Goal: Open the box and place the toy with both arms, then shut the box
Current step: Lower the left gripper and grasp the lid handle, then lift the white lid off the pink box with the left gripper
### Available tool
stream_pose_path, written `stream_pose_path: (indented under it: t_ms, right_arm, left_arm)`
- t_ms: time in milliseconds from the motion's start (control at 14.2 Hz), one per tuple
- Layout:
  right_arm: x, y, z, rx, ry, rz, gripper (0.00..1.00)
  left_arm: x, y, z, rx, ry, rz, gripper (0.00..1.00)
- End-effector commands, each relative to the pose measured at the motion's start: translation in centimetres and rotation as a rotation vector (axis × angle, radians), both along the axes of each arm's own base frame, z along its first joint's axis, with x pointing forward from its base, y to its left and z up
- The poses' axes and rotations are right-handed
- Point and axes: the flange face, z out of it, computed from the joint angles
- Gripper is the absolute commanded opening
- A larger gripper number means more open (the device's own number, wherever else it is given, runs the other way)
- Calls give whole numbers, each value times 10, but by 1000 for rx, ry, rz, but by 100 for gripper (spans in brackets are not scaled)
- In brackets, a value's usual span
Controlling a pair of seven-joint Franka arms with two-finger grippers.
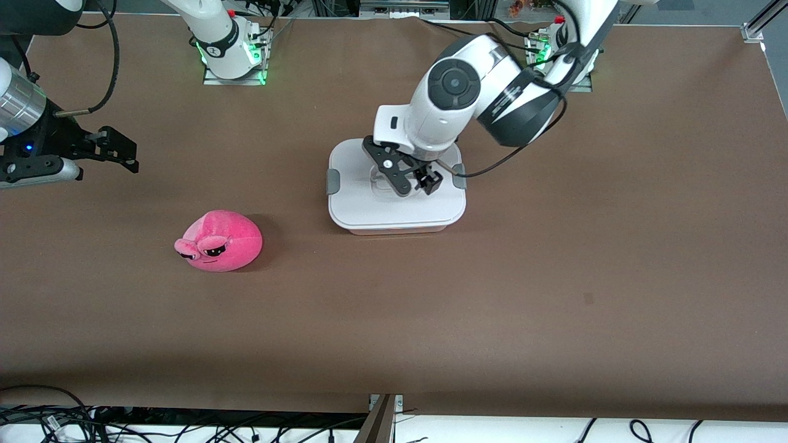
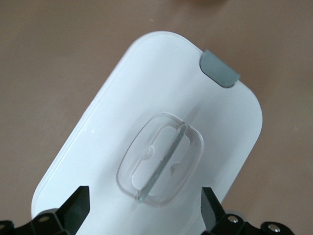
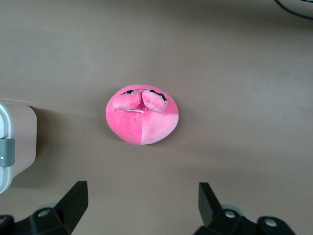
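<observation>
Left gripper (image 1: 411, 179) hovers open over the box (image 1: 396, 209) handle (image 2: 160, 163); straddle its ridge squarely. Right gripper (image 1: 126, 154), open, waits above the table near the toy (image 1: 220, 240).

The left arm (image 1: 468, 92) covers the upper part of the box lid (image 1: 394, 209) in the front view. In the right wrist view, the box (image 3: 17, 142) is cut off at the frame's left edge. The right arm (image 1: 24, 117) is cut off at the left edge of the front view.

We are viewing a brown table surface (image 1: 554, 277) spanning nearly the whole scene. Black cables (image 1: 55, 421) are lying tangled on a pale floor (image 1: 677, 431) below its near edge, and a metal frame post (image 1: 760, 21) is standing at one corner.
</observation>
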Motion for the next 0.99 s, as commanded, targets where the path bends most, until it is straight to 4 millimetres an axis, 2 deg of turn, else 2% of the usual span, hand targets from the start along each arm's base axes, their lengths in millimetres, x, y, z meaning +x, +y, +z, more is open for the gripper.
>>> stream_pose_path:
  t_ms: [0,70,211,352,493,704,774,844,915]
  right_arm:
    - [0,1,2,0,23,8,100]
    - [0,1,2,0,25,8,100]
    - [0,1,2,-1,24,7,100]
    - [0,1,2,0,25,7,100]
    - [0,0,2,-1,23,7,100]
    - [0,1,2,-1,23,8,100]
    - [0,1,2,-1,24,8,100]
    - [0,1,2,0,23,8,100]
    - [0,1,2,-1,23,8,100]
  left_arm:
    - [26,4,-30,-60,-58,-210,100]
    - [19,0,-43,-53,-54,-250,100]
    - [9,-8,-48,-46,-48,-277,100]
    - [-5,-15,-61,-30,-22,-298,100]
    - [-24,-34,-64,-26,-17,-331,100]
    - [-28,-37,-64,-4,-36,-368,100]
    - [-29,-38,-64,3,-43,-376,61]
    - [-30,-39,-65,6,-40,-366,34]
    - [-29,-38,-66,8,-38,-363,19]
